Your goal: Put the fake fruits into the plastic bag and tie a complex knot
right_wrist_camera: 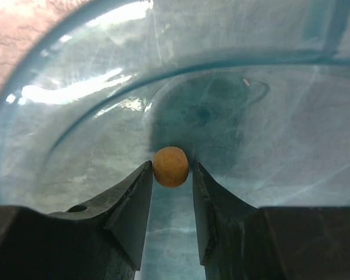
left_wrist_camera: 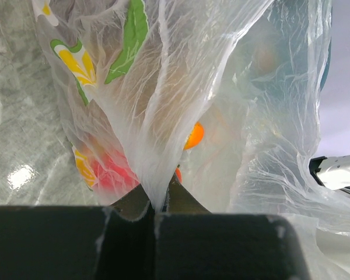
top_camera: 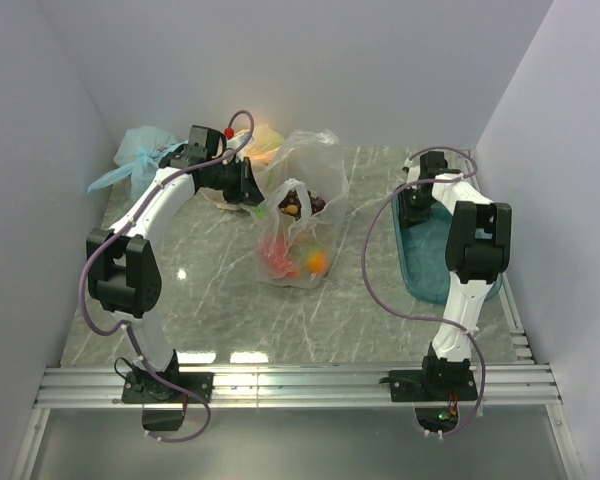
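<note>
The clear plastic bag (top_camera: 302,180) stands mid-table with fake fruits inside: a red one (top_camera: 276,255), an orange one (top_camera: 316,262) and a dark purple one (top_camera: 316,204). My left gripper (top_camera: 258,190) holds the bag's upper edge; in the left wrist view it (left_wrist_camera: 156,204) is shut on a bunched strip of the bag (left_wrist_camera: 163,105), with the orange fruit (left_wrist_camera: 193,135) and red fruit (left_wrist_camera: 111,172) behind the film. My right gripper (right_wrist_camera: 172,167) hangs low over the blue tray (right_wrist_camera: 76,87), open, its tips on either side of a small orange-brown fruit (right_wrist_camera: 170,165).
The blue tray (top_camera: 420,275) lies at the right, partly under the right arm. A tied light blue bag (top_camera: 140,155) and an orange-yellow bag (top_camera: 265,140) sit at the back left. Walls close in on three sides.
</note>
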Robot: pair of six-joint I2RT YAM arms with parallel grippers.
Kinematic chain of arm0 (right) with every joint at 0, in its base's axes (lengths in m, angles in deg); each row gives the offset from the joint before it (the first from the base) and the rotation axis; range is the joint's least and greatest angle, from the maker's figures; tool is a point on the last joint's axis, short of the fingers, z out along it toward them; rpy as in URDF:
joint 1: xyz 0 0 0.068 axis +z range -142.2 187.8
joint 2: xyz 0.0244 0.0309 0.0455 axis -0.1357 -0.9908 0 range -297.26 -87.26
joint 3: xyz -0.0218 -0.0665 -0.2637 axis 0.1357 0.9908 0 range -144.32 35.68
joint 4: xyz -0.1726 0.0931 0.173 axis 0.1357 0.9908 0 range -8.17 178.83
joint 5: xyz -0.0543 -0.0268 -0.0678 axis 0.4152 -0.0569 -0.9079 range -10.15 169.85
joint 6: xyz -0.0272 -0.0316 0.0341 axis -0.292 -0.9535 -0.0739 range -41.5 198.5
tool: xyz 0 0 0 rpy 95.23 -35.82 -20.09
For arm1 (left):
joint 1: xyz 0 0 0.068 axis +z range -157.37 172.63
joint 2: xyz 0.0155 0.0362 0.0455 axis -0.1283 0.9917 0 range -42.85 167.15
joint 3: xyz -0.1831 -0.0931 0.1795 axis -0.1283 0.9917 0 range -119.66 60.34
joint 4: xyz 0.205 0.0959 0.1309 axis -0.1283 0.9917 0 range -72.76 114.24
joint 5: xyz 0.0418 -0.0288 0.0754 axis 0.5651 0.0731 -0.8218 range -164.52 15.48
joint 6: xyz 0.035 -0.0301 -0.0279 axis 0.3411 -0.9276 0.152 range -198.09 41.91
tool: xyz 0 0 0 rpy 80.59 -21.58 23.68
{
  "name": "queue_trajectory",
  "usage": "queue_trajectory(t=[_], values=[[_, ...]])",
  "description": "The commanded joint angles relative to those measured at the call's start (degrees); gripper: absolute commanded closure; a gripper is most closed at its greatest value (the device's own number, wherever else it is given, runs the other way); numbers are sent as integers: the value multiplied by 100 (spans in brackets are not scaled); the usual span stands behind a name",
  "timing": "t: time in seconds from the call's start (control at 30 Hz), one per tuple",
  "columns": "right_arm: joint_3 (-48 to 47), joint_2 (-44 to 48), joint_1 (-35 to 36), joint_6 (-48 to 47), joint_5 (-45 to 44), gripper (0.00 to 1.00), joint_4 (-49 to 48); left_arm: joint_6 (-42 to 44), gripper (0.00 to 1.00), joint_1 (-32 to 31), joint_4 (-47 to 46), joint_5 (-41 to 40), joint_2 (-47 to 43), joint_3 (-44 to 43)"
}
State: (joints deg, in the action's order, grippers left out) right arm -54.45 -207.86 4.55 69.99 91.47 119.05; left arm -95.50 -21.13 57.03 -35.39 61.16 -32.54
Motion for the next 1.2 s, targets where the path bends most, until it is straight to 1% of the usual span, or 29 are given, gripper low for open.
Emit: queue_trajectory(t=[0.0, 0.23, 0.33, 0.37, 0.43, 0.47, 0.5, 0.57, 0.63, 0.67, 0.7, 0.77, 0.83, 0.9, 0.93, 1.03, 1.07, 1.13, 1.17], values=[[65, -87, 34, 43, -89, 60, -232, 115, 100, -30, -6, 33, 41, -257], [109, 0, 26, -27, -125, 66, -258, 124, 99, -30, 20, 24, 32, -257], [197, 316, -1, -185, -116, 70, -162, 133, 99, -30, 11, 15, 6, -257], [215, 578, -27, -229, -90, 71, -118, 141, 99, -30, 20, 24, -3, -257], [241, 939, -79, -396, 260, 72, -4, 150, 99, -30, -6, 24, -29, -231], [250, 1385, -123, -466, 445, 72, 14, 141, 100, -30, -24, 15, -38, -213], [233, 1616, -115, -589, 977, 72, 40, 141, 99, -22, -41, 33, -64, -204], [110, 2168, -106, -643, 1638, 72, 145, 133, 99, -30, -77, 59, -65, -169], [-267, 2391, 43, -512, 2350, 73, 286, 141, 100, -39, -68, 59, -65, -186], [-416, 2470, 148, -467, 2467, 73, 339, 159, 100, -39, -68, 59, -65, -187], [-705, 2497, 453, -380, 2564, 73, 400, 168, 100, -39, -85, 94, -56, -187], [-883, 2558, 754, -283, 2845, 73, 348, 203, 99, -48, -86, 103, -56, -178], [-1050, 2585, 1254, -177, 2969, 73, 164, 229, 100, -57, -68, 129, -21, -213], [-1164, 2524, 1606, -168, 2864, 73, -28, 229, 99, -74, -59, 147, 14, -248], [-1191, 2480, 1982, -168, 2811, 73, -117, 229, 100, -83, -85, 147, 23, -239], [-1437, 1981, 2563, -168, 2364, 73, -354, 229, 99, -109, -103, 138, -3, -248], [-1594, 1839, 2696, -203, 2049, 73, -364, 255, 99, -109, -77, 130, 6, -257], [-1736, 1463, 2838, -273, 1845, 72, -346, 299, 99, -101, -42, 138, 14, -301], [-1858, 1347, 2960, -308, 1740, 68, -294, 326, 100, -109, 11, 130, 14, -309]])
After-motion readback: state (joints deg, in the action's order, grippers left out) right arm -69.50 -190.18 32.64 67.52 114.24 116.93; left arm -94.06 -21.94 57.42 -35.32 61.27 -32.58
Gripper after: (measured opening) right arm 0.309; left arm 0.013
